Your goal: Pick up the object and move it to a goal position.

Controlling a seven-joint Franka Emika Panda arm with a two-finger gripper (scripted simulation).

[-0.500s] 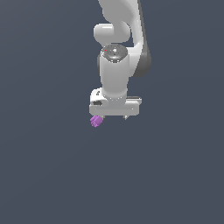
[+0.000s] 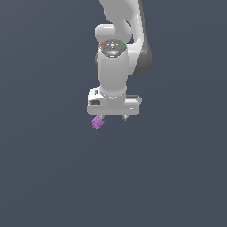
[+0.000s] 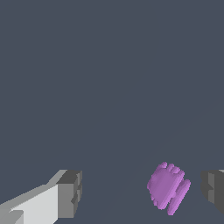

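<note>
Gripper [image 2: 112,118] wide open, nothing grasped. Object [image 2: 97,122] between fingers [image 3: 70,193], close beside one, off-centre. Little visible shift versus half-second back; arm hovers not yet aligned. Likely next: keep moving left, still open, to centre over object.

Arm [image 2: 119,26] top & one gripper [image 3: 140,192] finger [image 3: 214,190] cut off by frame edges.

White arm vertical, tool [image 2: 112,118] pointing down, fingers [image 3: 70,194] spread apart
</note>
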